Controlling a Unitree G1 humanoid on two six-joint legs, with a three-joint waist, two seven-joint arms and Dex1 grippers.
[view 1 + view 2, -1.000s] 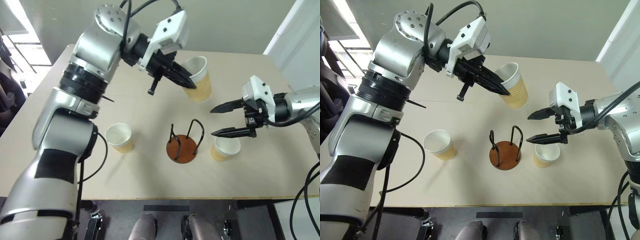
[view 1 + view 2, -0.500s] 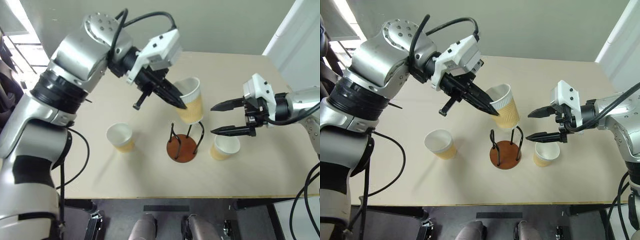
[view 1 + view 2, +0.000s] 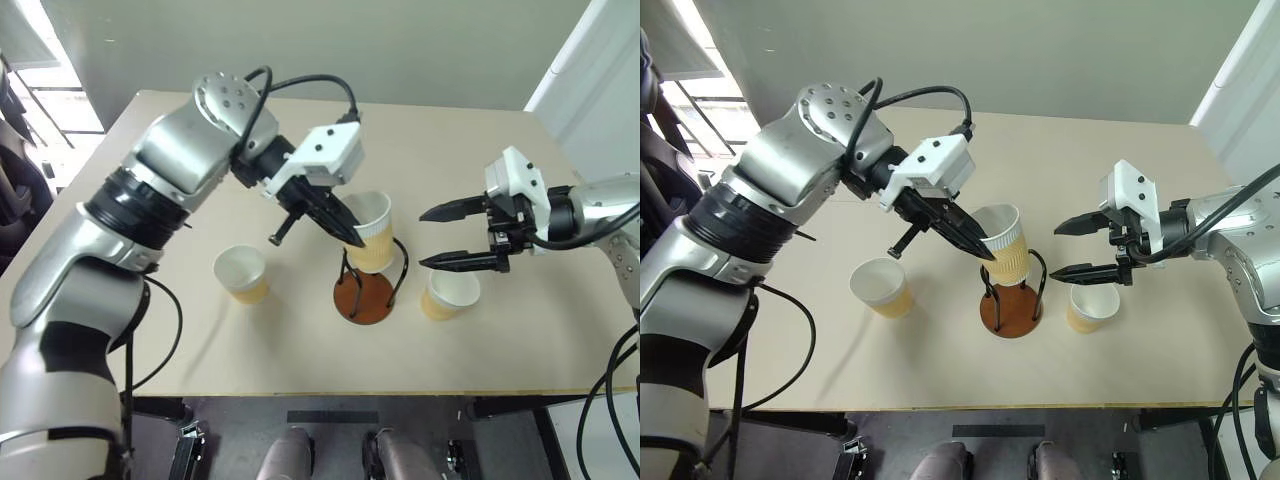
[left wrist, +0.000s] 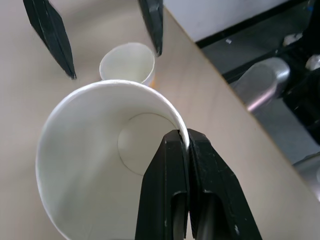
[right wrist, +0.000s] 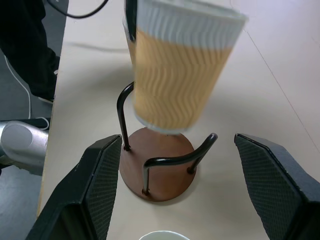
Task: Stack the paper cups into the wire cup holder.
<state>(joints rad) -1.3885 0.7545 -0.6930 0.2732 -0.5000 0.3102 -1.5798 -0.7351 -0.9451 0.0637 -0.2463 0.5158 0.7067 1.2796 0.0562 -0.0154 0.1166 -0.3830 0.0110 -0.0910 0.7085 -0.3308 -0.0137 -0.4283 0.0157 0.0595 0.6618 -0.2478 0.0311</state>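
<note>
My left hand point(image 3: 352, 238) is pinching the rim of a tan-yellow ribbed paper cup point(image 3: 374, 234), hovering over the black-wire, brown-based cup holder point(image 3: 366, 290). My right hand point(image 3: 428, 239) is hanging partly open beside it, above another cup point(image 3: 448, 294) on the table point(image 3: 300, 340).

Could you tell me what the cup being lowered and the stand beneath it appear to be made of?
The cup looks like paper: a rippled tan sleeve, matte white inside, thin rolled rim. The stand seems to have a reddish-brown disc base, possibly wood or plastic with a smooth finish, and thin black bent loops, likely coated metal wire.
</note>
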